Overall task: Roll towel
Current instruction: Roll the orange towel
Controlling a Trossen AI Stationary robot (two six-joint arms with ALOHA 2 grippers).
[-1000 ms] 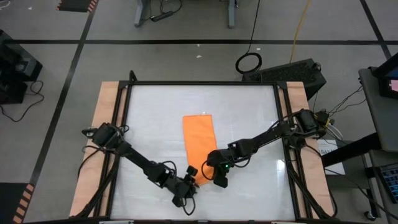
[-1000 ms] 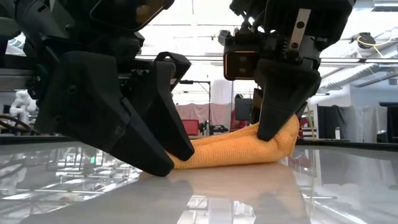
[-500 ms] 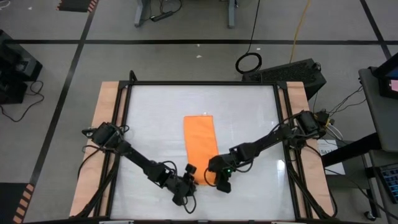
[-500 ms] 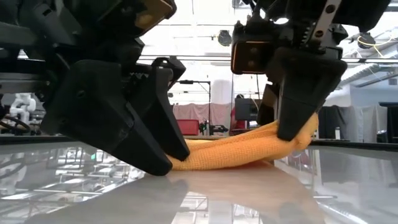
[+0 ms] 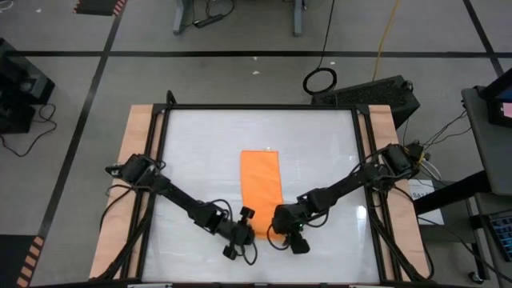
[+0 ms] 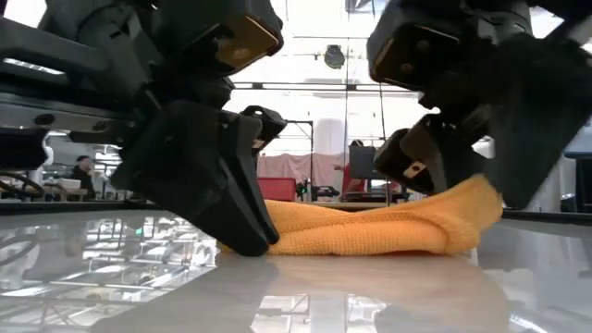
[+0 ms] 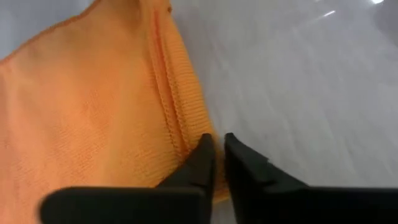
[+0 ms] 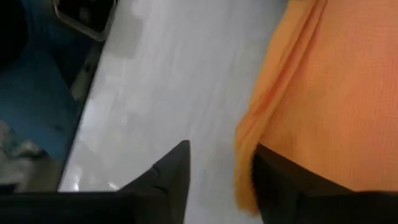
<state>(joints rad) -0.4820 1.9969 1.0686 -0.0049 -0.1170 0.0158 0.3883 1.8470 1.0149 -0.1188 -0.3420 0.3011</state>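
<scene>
The orange towel (image 5: 261, 186) lies as a long strip on the white tabletop, its length running from far to near. In the low view its near end (image 6: 370, 231) is bunched into a low fold. My left gripper (image 5: 245, 233) is at the near left corner, shut on it (image 7: 215, 163). My right gripper (image 5: 282, 230) is at the near right corner and open (image 8: 219, 177). The towel's raised side edge (image 8: 247, 149) stands in the gap between its fingers. My left gripper pinches the towel's hemmed side edge (image 7: 186, 134) at the near left corner between its two fingers. It comes slanting down from the far left. That corner stays low on the table (image 6: 277, 242). My right gripper is open. One finger (image 8: 283, 180) lies against the towel beside its right side edge, and the other finger (image 8: 174, 171) stands clear over the bare table. The towel's near right end (image 6: 474, 199) rises against the gripper.
The white tabletop (image 5: 200, 160) has bare room to the left, right and far side of the towel. Black frame rails (image 5: 260, 106) and wooden side boards (image 5: 136, 160) bound it. A cable coil (image 5: 320, 80) and a dark case (image 5: 376, 94) lie on the floor beyond.
The right gripper has gone toward the table's near edge and a little right, and the left one has come lower. The towel's near end has slid with the right one. Its right corner is about as high as before, and the fold still stands.
</scene>
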